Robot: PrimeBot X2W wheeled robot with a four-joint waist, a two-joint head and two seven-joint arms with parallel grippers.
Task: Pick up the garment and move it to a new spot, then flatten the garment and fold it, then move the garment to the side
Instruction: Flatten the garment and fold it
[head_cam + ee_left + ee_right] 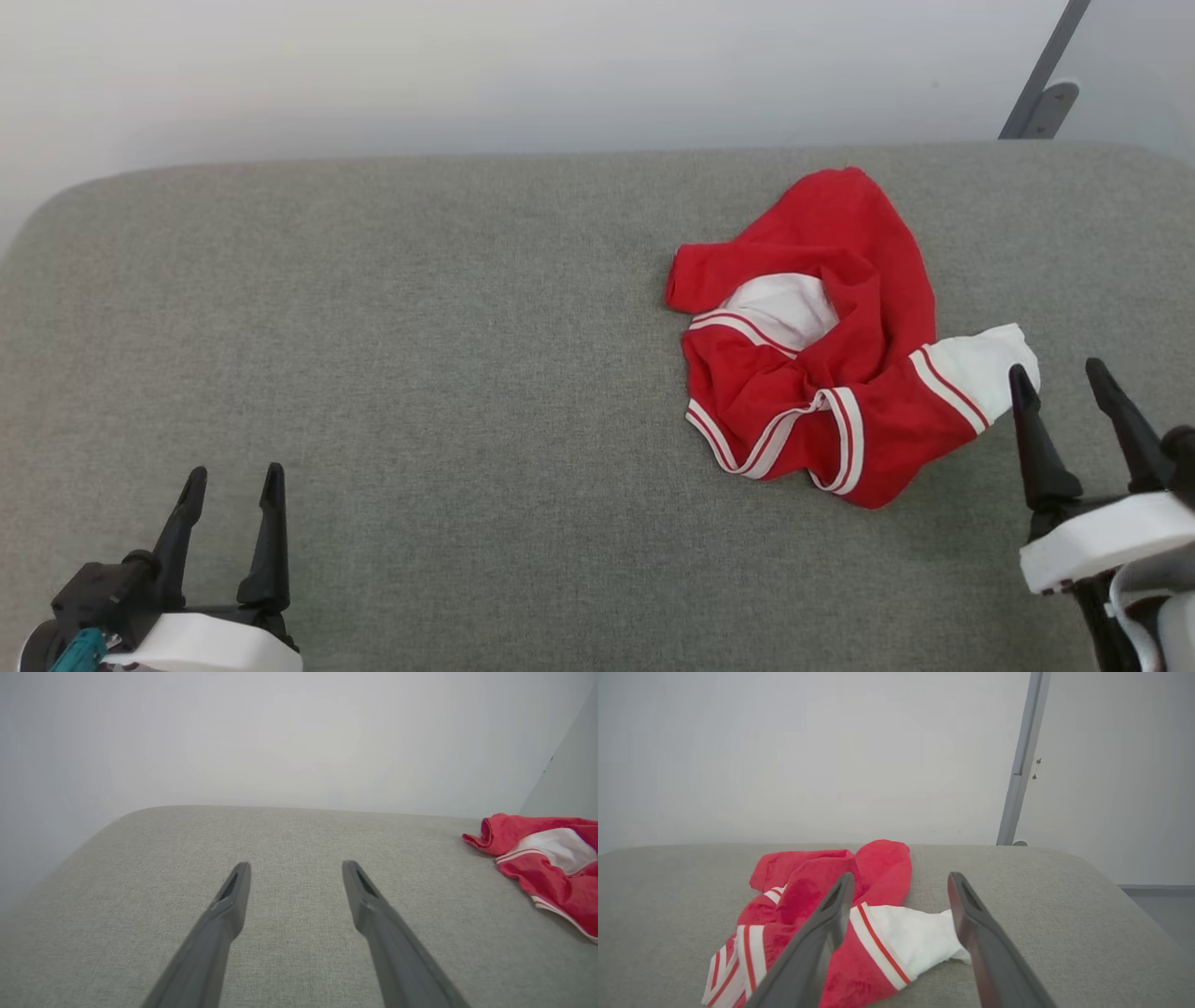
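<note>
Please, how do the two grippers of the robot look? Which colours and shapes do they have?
Both the left gripper and the right gripper have two long black fingers tapering to pointed tips, above a rounded white housing. The wrist views show a narrow slot near each tip. A small teal part sits beside the left housing.

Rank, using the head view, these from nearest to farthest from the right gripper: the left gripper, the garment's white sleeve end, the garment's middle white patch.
1. White sleeve end, just left of the right gripper.
2. White patch, further left, in the middle of the garment.
3. Left gripper, far left, across the grey cushion.
</note>
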